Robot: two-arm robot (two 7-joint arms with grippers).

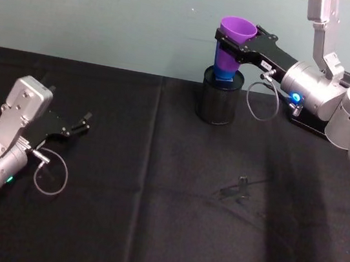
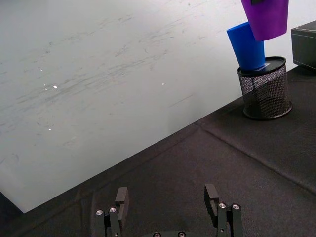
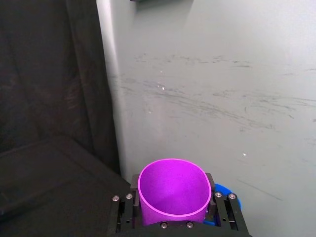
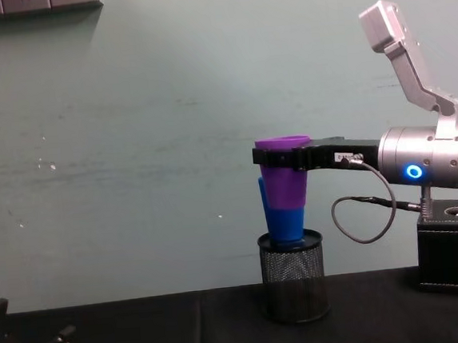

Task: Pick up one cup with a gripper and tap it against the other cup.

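My right gripper [image 1: 232,42] is shut on the purple cup [image 1: 236,30], gripping it just below its wide rim and holding it upright in the air at the back of the table. The blue cup [image 1: 224,69] stands upright on top of a black wire-mesh pen holder [image 1: 218,101]. In the chest view the purple cup [image 4: 284,179] overlaps the upper part of the blue cup [image 4: 284,224]. The left wrist view shows the purple cup [image 2: 266,17] right at the rim of the blue cup [image 2: 245,47]; I cannot tell whether they touch. My left gripper [image 1: 74,127] is open above the table at the left.
A black box [image 4: 453,252] stands to the right of the mesh holder [image 4: 294,286], under my right arm. A small dark object [image 1: 239,187] lies on the black cloth right of centre. The pale wall [image 1: 113,11] rises directly behind the holder.
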